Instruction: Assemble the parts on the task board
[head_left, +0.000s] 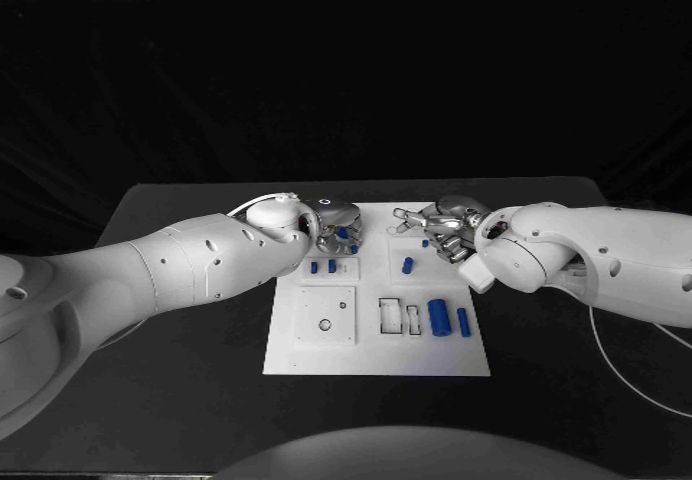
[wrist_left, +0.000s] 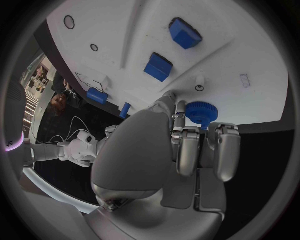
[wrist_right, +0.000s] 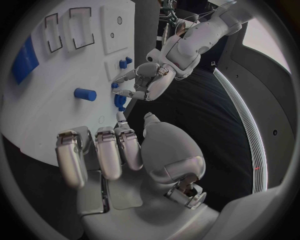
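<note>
Task board: the white task board (head_left: 378, 340) lies in the middle of the black desk (head_left: 173, 400), centre of the head frame.
Parts: a blue gear-like wheel (wrist_left: 201, 112) sits at the board's far edge, upper middle of the head frame; two blue blocks (wrist_left: 159, 66) stand in the board just below it; a short blue cylinder (head_left: 408, 265) lies to their right; a larger blue cylinder (head_left: 438, 317) and a slimmer one lie at the board's lower right, beside two outlined slots.
Left robot hand: the left robot hand (head_left: 335, 232) hangs over the wheel, fingers bent round it; whether it grips the wheel I cannot tell.
Right robot hand: the right robot hand (head_left: 440, 228) hovers above the board's upper right, fingers curled, holding nothing.
Handling: the parts look like small rigid plastic, probably light and rather slick; the wheel's ridged rim seems the best hold, pinched across its width, and the cylinders across their sides.
</note>
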